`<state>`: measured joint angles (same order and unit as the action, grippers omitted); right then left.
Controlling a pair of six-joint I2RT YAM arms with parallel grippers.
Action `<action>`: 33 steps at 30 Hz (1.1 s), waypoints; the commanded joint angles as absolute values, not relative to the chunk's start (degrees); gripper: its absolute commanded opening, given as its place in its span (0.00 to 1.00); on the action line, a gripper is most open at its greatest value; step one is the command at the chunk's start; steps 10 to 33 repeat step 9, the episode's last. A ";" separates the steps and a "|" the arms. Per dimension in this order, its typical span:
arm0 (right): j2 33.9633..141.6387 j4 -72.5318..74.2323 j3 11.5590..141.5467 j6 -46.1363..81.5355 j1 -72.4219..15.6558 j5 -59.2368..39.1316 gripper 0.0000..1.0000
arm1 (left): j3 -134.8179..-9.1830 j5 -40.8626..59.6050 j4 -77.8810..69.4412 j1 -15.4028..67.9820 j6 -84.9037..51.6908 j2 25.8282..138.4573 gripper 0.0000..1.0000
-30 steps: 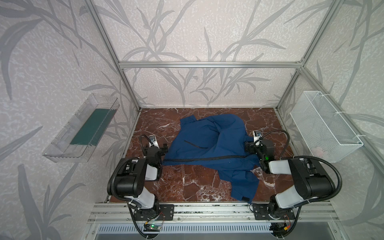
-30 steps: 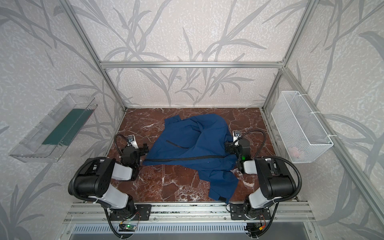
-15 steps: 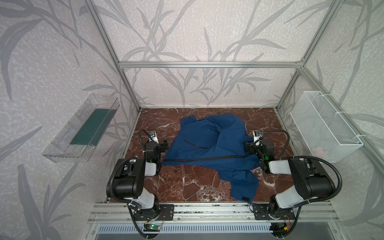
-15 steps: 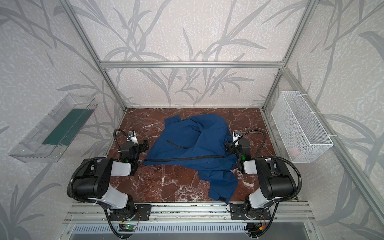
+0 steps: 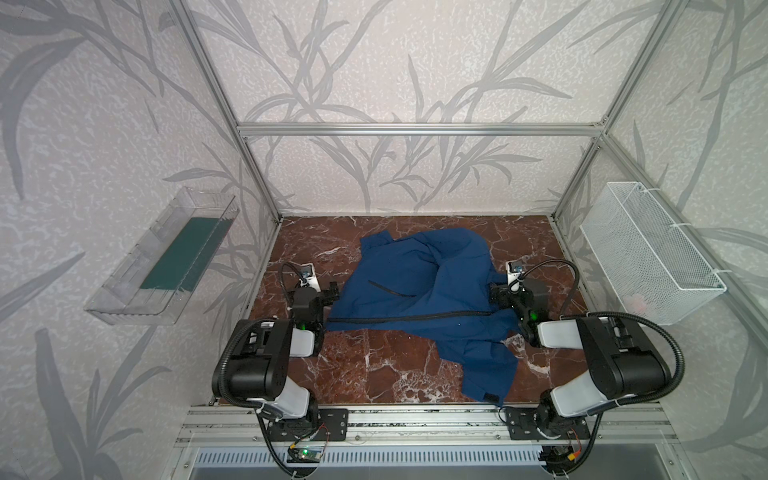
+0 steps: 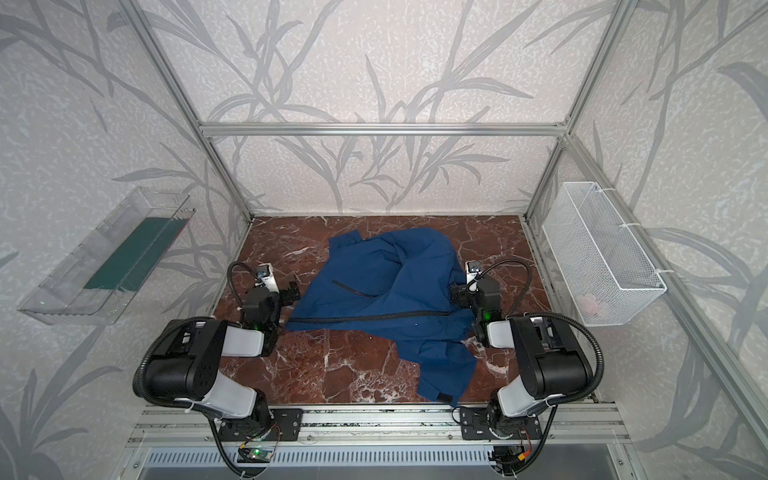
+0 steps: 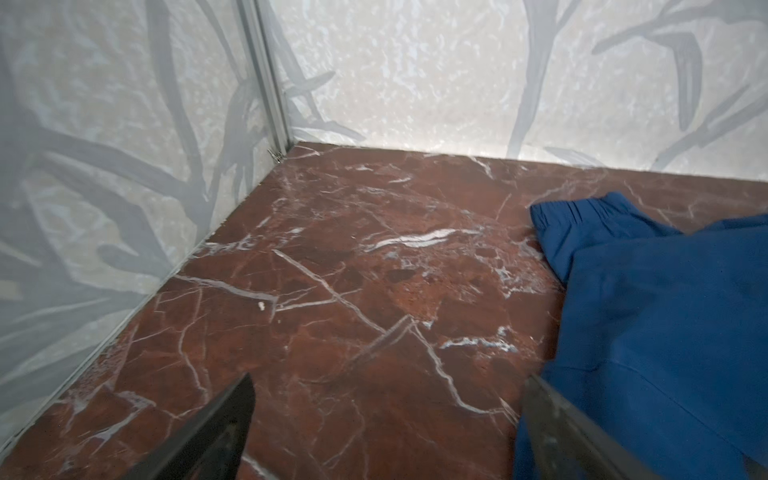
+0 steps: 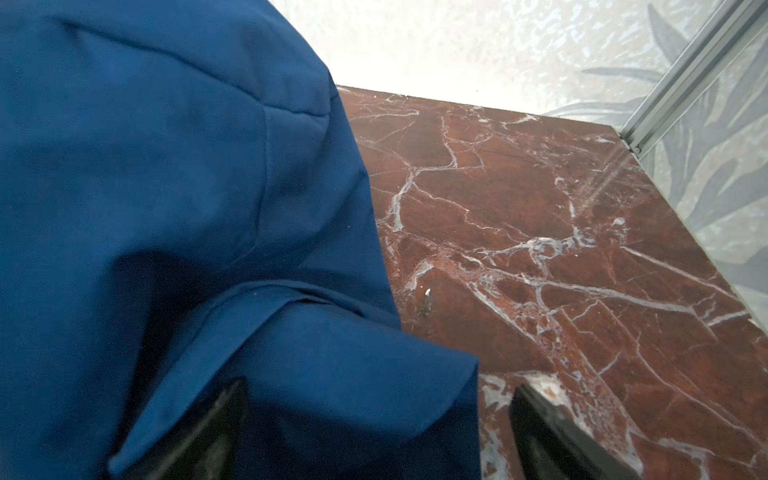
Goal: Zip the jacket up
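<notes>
While the jacket (image 5: 419,282) lies crumpled across the middle of the table (image 5: 374,370), with one sleeve (image 5: 486,365) trailing toward the front edge, we follow its zipper (image 5: 407,318) as one dark line running crosswise between the two arms. Along the stretch we can see, the two front edges look joined. The slider is too small for us to find, so we cannot say how far the closure reaches.

At the line's left end, the left gripper (image 5: 330,291) sits just beside the cloth with its jaws spread over bare marble, holding nothing. At the other end, the right gripper (image 5: 496,295) also has its jaws spread; its wrist view shows a blue fold lying between them, but it is not pinched.

We judge the work to be between grasps, with neither arm engaged. Next we must locate the slider. If any length stays open, one arm should pin the fabric at one end while the other pinches the pull tab and draws it along the taut line.
</notes>
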<state>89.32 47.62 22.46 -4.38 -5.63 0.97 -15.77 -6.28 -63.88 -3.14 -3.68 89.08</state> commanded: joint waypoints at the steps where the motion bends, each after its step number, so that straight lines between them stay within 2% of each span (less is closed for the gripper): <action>1: 88.42 47.99 23.47 -4.37 -5.54 0.82 0.99 | -17.10 8.55 -60.45 -5.07 -0.79 89.05 0.99; 2: 88.42 47.90 23.53 -4.42 -5.54 0.86 0.99 | -20.25 12.19 -50.17 -4.71 1.47 86.38 0.99; 5: 88.66 47.20 24.01 -4.11 -5.54 0.99 0.99 | -18.86 7.29 -60.69 -5.02 -1.37 90.47 0.99; 7: 88.85 46.93 24.21 -3.96 -5.54 1.18 0.99 | -18.31 3.27 -57.40 -4.67 -2.23 87.93 0.99; 9: 88.61 47.78 23.63 -4.26 -5.54 0.97 0.99 | -17.80 2.61 -60.38 -4.66 -2.46 88.99 0.99; 33: 88.61 47.78 23.63 -4.26 -5.54 0.97 0.99 | -17.80 2.61 -60.38 -4.66 -2.46 88.99 0.99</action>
